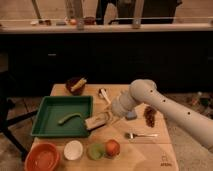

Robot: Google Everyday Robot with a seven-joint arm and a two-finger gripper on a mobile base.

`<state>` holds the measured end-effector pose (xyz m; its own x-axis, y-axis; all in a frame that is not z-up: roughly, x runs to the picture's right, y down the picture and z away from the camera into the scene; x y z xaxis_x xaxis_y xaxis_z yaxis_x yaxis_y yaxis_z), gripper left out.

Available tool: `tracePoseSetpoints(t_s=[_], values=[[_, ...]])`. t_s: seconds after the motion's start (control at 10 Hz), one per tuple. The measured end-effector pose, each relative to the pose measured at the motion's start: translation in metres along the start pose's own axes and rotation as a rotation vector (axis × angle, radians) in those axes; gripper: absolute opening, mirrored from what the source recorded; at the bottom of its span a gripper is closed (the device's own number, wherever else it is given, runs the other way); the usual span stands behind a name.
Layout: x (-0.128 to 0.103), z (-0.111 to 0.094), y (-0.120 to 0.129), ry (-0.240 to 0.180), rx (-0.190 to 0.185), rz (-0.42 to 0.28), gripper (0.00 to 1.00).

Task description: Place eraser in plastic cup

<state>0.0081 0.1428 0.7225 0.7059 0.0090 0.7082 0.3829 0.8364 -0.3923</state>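
Note:
The eraser [97, 120], a tan-topped block with a dark underside, hangs tilted just right of the green tray [62, 98]. My gripper [111, 117] comes in from the right on the white arm and is shut on the eraser's right end. The plastic cup [95, 151], small and light green, stands at the table's front, below and slightly left of the eraser. It sits between a white cup [73, 150] and an orange-red fruit [112, 147].
An orange bowl [42, 157] is at the front left. The tray holds a green curved item [70, 118]. A blue-grey pad [131, 115], a dark brown item [150, 116] and a fork [141, 135] lie to the right. A dark bowl [75, 85] stands behind the tray.

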Motion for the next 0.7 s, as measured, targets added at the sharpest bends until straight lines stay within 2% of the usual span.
tracePoseSetpoints(t_s=[0.5,0.6,0.7], values=[[-0.0004,0.0001,-0.0002,-0.002,-0.002,-0.006,0.00],[0.0008,0.0002,0.0005,0.000,-0.007,-0.015,0.00],[-0.0021,0.0051,-0.0015,0.000,-0.033,-0.054,0.00]])
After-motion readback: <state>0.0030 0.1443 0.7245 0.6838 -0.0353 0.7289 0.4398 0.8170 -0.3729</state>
